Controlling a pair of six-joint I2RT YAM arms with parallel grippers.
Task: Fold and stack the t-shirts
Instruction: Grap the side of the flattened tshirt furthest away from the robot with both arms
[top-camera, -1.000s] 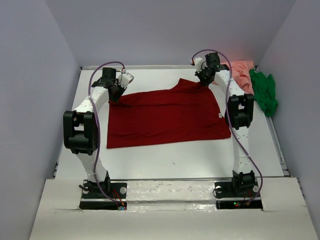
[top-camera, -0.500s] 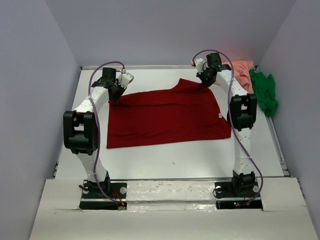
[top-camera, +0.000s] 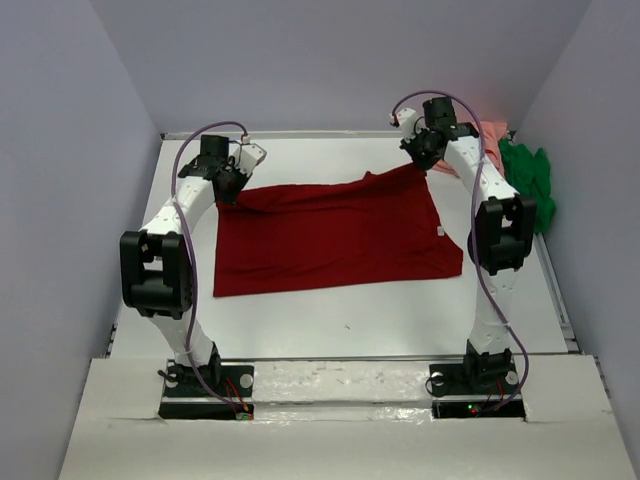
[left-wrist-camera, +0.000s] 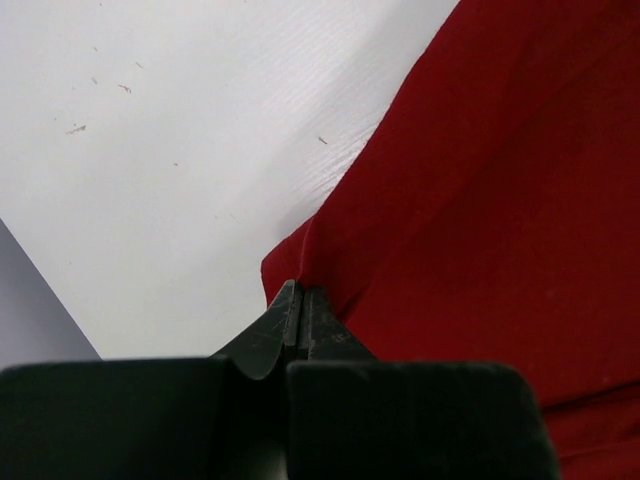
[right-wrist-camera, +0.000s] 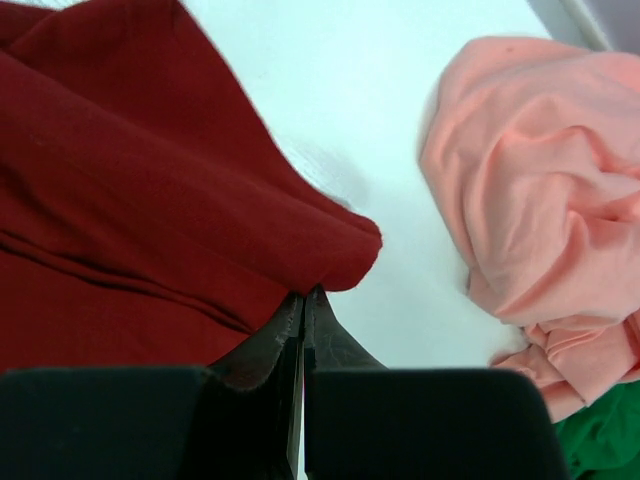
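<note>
The dark red t-shirt (top-camera: 330, 235) lies spread flat in the middle of the worktop (top-camera: 330, 320). A small white label (top-camera: 440, 231) at its right edge is too small to read. The left hand (top-camera: 228, 188) pinches its far left corner and the right hand (top-camera: 420, 160) its far right corner. The salmon pink t-shirt (top-camera: 493, 135) and bright green t-shirt (top-camera: 528, 185) lie bunched at the far right.

Left wrist: the fingers are pressed together, clamped on a fold of red hem.

Right wrist: the fingers are together on the red cloth's edge. The pink heap lies near on the right, with the green touching it.

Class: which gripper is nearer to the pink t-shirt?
Right. The right gripper grips the red t-shirt at its far right corner, just beside the pink t-shirt; the left gripper grips its far left corner, across the table.
</note>
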